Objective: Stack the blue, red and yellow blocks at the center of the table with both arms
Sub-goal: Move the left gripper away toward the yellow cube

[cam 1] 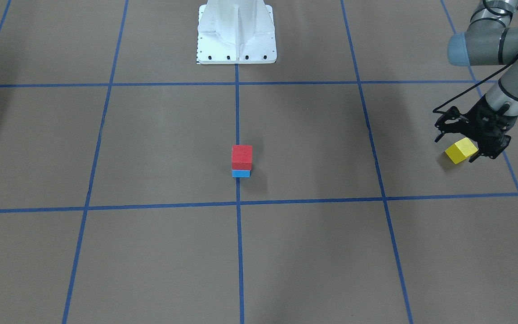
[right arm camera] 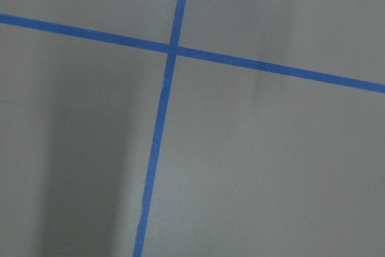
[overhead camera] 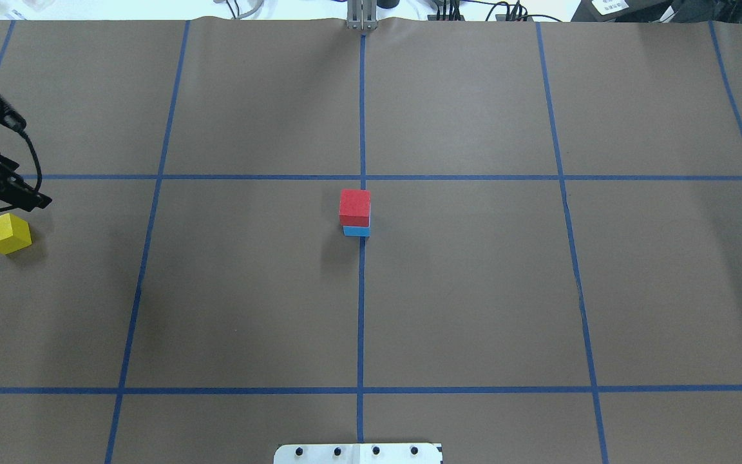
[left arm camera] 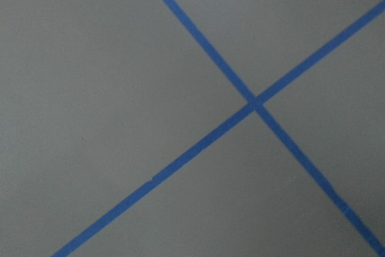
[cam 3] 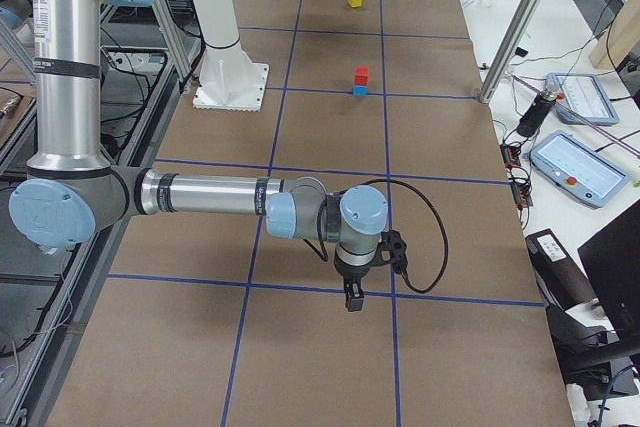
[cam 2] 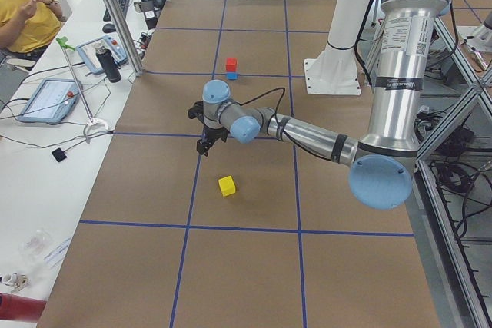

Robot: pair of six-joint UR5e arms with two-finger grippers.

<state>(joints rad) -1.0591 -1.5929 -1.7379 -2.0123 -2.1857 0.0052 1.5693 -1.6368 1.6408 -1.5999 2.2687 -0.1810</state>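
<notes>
Brown table [cam 1: 151,135] carrying red block [cam 1: 242,155] on blue block [cam 1: 241,173], mid-frame. Yellow block [cam 1: 460,150] lying loose at right edge. Left gripper [cam 1: 461,137] hovering beside it, jaws spread. Right gripper [cam 3: 352,299]: open, empty. Advised: centring over block, aligning jaws with its turned faces.

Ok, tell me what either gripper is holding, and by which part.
Nothing is held. The yellow block lies on the table, clear of the left gripper.

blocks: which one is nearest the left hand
The yellow block, lying alone beside the left hand; the red block sits on the blue block, far off at the centre.
</notes>
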